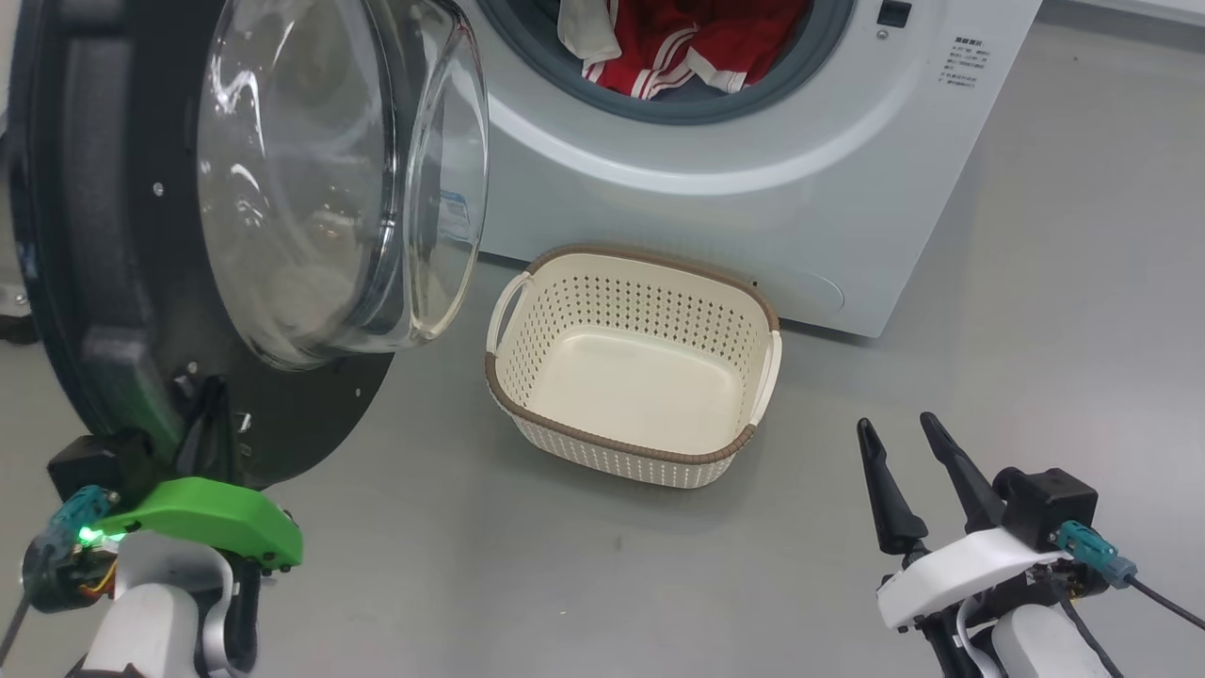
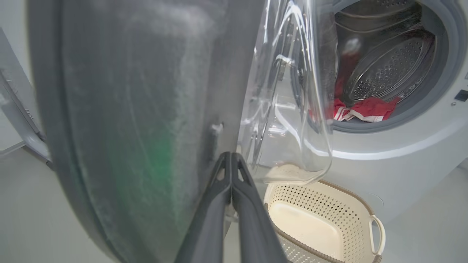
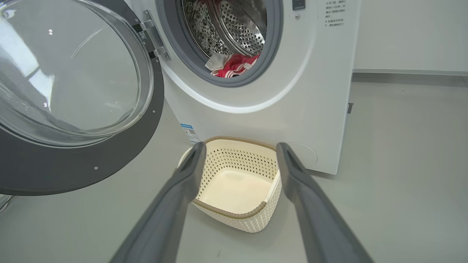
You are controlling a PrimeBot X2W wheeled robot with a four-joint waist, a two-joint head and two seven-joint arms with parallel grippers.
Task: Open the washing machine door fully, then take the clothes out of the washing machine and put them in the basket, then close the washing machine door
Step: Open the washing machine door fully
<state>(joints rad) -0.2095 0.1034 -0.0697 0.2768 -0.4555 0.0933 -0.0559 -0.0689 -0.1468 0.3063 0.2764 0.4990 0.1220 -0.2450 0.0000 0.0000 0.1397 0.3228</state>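
The washing machine door (image 1: 104, 235) stands swung open at the left, its glass bowl (image 1: 339, 179) bulging toward the basket. My left gripper (image 1: 205, 407) is shut, its tips (image 2: 231, 156) resting against the door's (image 2: 128, 109) dark inner face near the lower rim, with nothing between them. The red clothes (image 1: 692, 47) with white stripes lie in the washing machine's (image 1: 753, 217) round port. In front of the machine, the cream basket (image 1: 612, 443) sits empty on the floor. My right gripper (image 1: 895, 426) stands open low at the right, pointing at the basket (image 3: 234, 214) from a distance.
Grey floor (image 1: 1036, 330) stretches to the right of the machine and around the basket. The open door (image 3: 80, 168) overhangs the floor left of the basket. A pale wall (image 3: 409, 33) runs behind the machine at the right.
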